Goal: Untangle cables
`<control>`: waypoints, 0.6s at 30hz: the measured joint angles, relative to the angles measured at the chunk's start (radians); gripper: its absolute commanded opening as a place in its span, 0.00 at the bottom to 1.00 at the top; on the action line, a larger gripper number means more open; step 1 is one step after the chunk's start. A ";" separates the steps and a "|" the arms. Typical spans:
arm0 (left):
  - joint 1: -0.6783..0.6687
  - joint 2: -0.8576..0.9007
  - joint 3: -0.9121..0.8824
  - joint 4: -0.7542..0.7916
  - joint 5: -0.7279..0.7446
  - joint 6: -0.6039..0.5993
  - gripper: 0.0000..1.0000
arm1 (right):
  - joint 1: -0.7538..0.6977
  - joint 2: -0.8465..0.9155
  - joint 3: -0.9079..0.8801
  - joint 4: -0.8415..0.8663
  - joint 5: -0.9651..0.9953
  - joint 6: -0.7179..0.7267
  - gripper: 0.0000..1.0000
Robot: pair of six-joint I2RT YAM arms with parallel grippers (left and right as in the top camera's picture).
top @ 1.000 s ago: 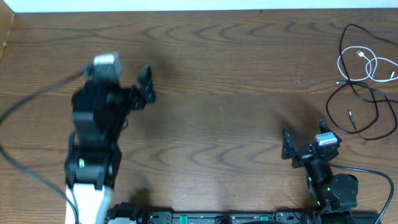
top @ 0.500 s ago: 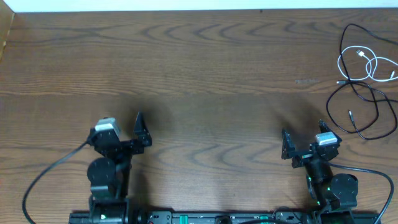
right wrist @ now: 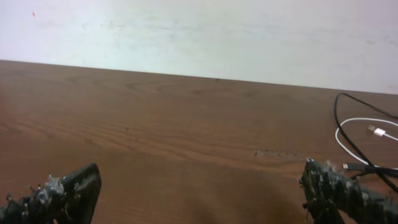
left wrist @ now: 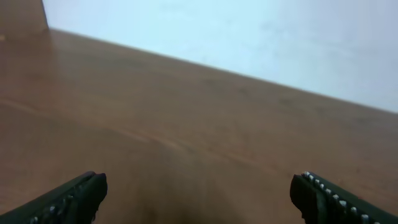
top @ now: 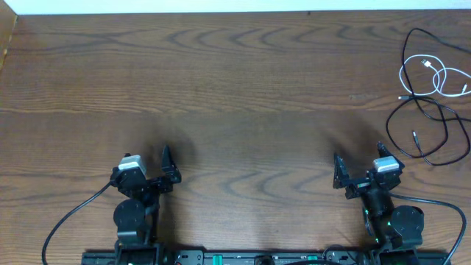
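Note:
The cables lie tangled at the table's far right edge. The black cable (top: 388,126) makes wide loops, and the shorter white cable (top: 402,76) curls over its upper part. In the right wrist view the black cable (right wrist: 336,109) and the white cable (right wrist: 339,135) show at the right, beyond the right-hand finger. My right gripper (top: 359,163) stands open near the front edge, short of the cables and to their left, with nothing between its fingers (right wrist: 199,186). My left gripper (top: 151,168) is open and empty over bare wood at the front left (left wrist: 199,193), far from the cables.
The wooden table (top: 243,96) runs to a pale wall at the back. Each arm's own thick black wire trails by its base, at the front left (top: 73,217) and front right (top: 441,202). A rail (top: 250,258) runs along the front edge.
My left arm has drawn back from the middle left of the table to the front edge and now sits folded low. The right arm and the cables have not moved.

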 measured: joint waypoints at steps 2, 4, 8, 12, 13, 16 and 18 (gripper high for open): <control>0.000 -0.037 0.001 -0.002 -0.002 0.000 0.99 | 0.000 0.000 0.000 0.000 0.000 0.000 0.99; 0.000 -0.055 0.002 -0.003 -0.003 0.000 0.99 | 0.000 0.000 0.000 0.000 0.000 0.000 0.99; 0.000 -0.056 0.002 -0.004 -0.003 0.000 0.99 | 0.000 0.000 0.000 0.000 0.000 0.000 0.99; 0.000 -0.055 0.002 -0.004 -0.003 0.000 0.99 | 0.000 0.000 0.000 0.000 0.000 0.000 0.99; 0.000 -0.055 0.002 -0.004 -0.003 0.000 0.99 | 0.000 0.000 0.000 0.000 0.000 0.000 0.99; 0.000 -0.050 0.002 -0.004 -0.003 0.000 0.99 | 0.000 0.000 0.000 0.000 0.000 0.000 0.99; 0.000 -0.045 0.002 -0.004 -0.003 0.000 0.99 | 0.000 0.000 0.000 0.000 0.000 0.000 0.99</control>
